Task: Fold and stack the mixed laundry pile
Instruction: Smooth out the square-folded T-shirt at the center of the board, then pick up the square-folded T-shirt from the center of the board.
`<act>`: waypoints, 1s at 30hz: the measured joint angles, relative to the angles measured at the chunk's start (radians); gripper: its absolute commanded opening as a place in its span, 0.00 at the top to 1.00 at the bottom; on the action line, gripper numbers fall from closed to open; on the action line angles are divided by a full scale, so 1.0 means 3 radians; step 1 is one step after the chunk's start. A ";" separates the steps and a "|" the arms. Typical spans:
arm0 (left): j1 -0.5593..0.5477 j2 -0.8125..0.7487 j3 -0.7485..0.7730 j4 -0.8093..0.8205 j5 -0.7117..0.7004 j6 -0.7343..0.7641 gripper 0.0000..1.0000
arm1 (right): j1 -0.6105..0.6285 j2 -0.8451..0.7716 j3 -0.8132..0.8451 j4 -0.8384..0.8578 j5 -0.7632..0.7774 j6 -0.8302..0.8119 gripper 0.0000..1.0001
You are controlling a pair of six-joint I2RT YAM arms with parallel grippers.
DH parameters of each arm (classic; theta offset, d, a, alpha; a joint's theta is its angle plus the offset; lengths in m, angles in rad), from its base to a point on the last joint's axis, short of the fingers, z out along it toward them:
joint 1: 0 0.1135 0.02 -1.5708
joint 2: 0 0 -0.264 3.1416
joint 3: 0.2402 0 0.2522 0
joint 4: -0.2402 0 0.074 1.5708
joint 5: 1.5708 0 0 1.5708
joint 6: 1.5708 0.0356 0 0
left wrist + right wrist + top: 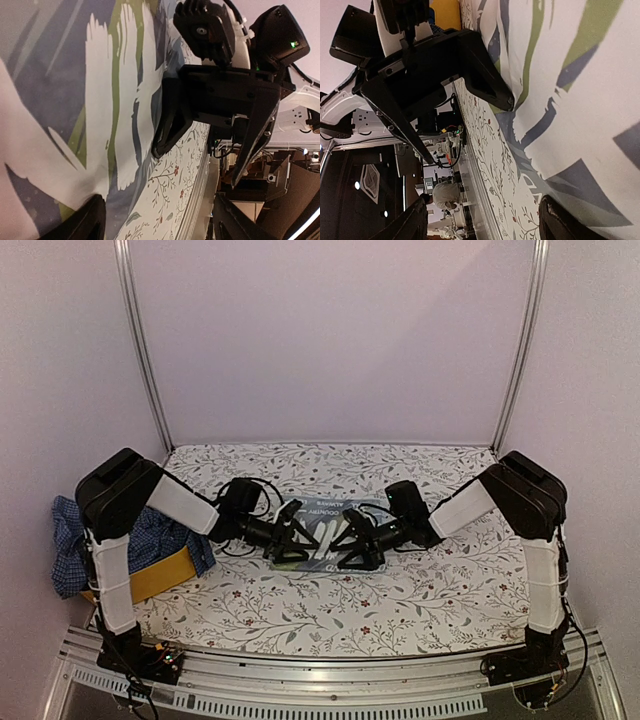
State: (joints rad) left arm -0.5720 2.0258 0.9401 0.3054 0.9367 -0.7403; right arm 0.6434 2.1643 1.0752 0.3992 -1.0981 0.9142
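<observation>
Folded printed T-shirt (322, 512) lies flat at the centre of the floral tabletop (430, 590), white and green print facing up. Left gripper (287, 537) sits just left of its centre, right gripper (357, 545) just right of its centre. Both jaws are released and spread wide with nothing between them, one fingertip of each at the cloth. Checked shirt (68, 540) is bunched over the yellow basket (160, 575) at the tabletop's 9 o'clock.
</observation>
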 measured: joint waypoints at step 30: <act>-0.1155 -0.0440 0.1184 -0.1310 -0.2096 0.2609 0.50 | -0.0991 -0.1994 -0.1356 -0.0724 0.0601 -0.0142 0.26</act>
State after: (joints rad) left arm -0.9184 1.8938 1.2953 -0.0875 0.3080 0.0425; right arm 0.3462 1.5661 0.6685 0.1822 -0.9176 0.8715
